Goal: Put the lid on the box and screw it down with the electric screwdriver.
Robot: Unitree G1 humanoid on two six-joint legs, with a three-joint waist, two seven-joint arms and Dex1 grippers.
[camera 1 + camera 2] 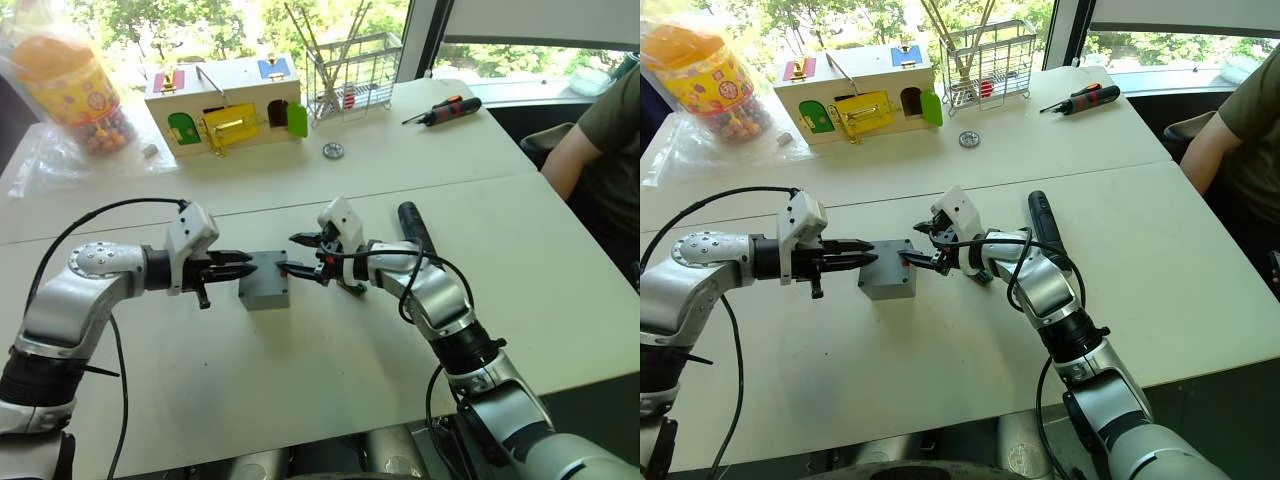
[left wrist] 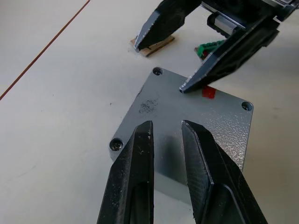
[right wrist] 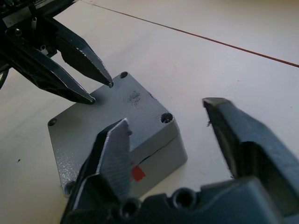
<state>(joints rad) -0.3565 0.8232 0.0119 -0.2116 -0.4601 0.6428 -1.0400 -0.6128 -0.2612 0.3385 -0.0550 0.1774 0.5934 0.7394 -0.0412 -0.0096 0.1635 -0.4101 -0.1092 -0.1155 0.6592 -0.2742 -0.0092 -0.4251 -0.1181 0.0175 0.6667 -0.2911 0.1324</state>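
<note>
The grey box stands mid-table with the flat grey lid lying on top of it; a seam between the two runs along the side wall. My left gripper reaches in from the left, its tips just above the lid's near edge, open by a narrow gap with nothing between them. My right gripper comes from the opposite side, open wide, with one finger over the lid's edge and the other beside the box. The black electric screwdriver lies on the table behind my right forearm.
At the table's far side are a white toy house, a wire basket, a candy jar, a small metal disc and an orange-and-black hand screwdriver. A person sits at the right edge.
</note>
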